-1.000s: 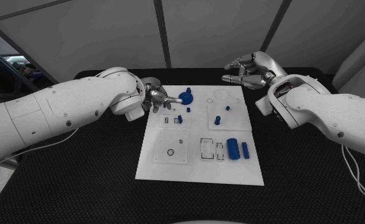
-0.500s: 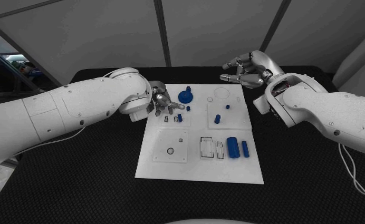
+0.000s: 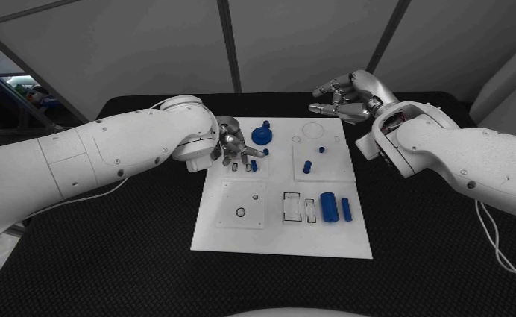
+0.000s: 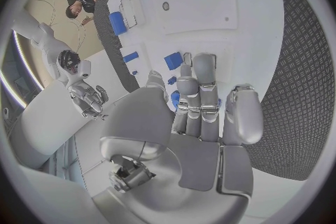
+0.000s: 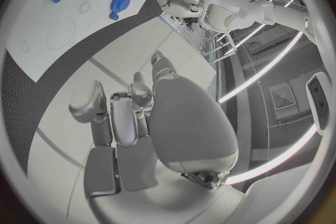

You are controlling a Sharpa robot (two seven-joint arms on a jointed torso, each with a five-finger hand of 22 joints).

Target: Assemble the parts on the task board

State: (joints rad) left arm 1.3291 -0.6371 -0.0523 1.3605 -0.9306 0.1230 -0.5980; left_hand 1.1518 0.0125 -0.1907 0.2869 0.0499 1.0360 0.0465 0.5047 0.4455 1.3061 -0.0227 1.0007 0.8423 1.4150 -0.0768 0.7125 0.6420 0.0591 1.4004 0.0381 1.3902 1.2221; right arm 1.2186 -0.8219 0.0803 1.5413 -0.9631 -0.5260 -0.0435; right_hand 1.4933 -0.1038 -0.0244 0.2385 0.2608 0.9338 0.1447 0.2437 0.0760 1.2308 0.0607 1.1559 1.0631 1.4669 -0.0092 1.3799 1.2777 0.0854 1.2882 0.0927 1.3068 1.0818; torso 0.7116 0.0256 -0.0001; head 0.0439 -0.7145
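Note:
The white task board [image 3: 279, 216] lies mid-table. My left hand [image 3: 235, 148] hovers low over its far left block, fingers stretched out side by side above two small blue pegs [image 3: 253, 167]; nothing is pinched in it. In the left wrist view the left hand [image 4: 203, 115] has bits of blue showing behind the fingers. A round blue part [image 3: 262, 136] sits just beside this hand, on the far side. More blue pegs [image 3: 308, 167] stand to the right. A blue cylinder [image 3: 329, 209] lies at the near right. My right hand [image 3: 344, 102] hangs in the air past the board's far edge, loosely curled and empty.
A thinner blue bar [image 3: 346, 208] lies beside the cylinder, next to two clear-edged slots [image 3: 291, 209]. A square plate with a small hole [image 3: 241, 213] takes the board's near left. Black ribbed table [image 3: 118, 257] surrounds the board on all sides.
My left hand has left the round blue part and slid toward me, over the small pegs. The right hand has barely moved.

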